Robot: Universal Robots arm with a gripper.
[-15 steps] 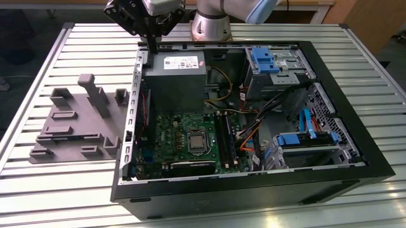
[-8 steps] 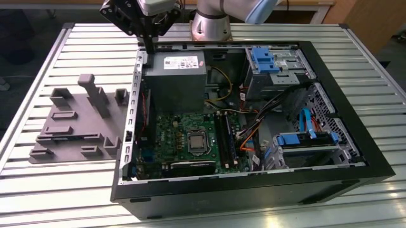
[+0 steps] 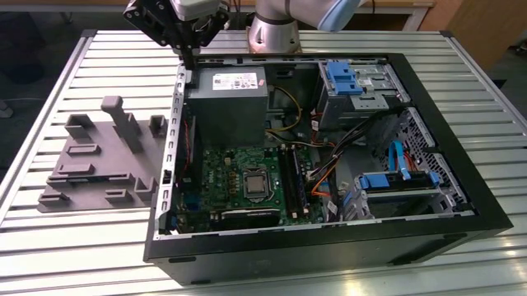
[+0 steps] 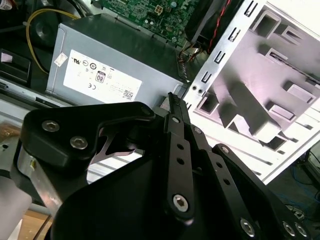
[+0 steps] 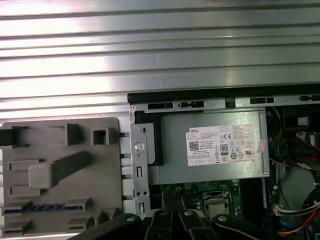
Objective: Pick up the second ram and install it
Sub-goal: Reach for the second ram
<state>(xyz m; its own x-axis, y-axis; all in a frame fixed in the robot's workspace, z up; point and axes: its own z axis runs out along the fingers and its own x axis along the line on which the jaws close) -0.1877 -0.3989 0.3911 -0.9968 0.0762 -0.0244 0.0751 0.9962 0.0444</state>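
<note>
Open computer case (image 3: 329, 246) on a ribbed metal desk (image 3: 82, 246), with a grey moulded tray (image 3: 99, 154) just beside it at the exterior view's left. The claw (image 3: 187, 61) hangs above the far corner of the case, over the edge of the power supply (image 3: 226, 105) and close to the case wall that faces the tray. In the second wrist view its fingers (image 4: 176, 145) meet at one tip, closed on nothing. The second ram (image 5: 42, 206), a thin blue stick, stands on its long edge in a slot of the tray, as seen in the first wrist view. It is well apart from the claw, outside the case and untouched. The green motherboard (image 3: 247, 179) lies inside the case on the near side of the power supply.
</note>
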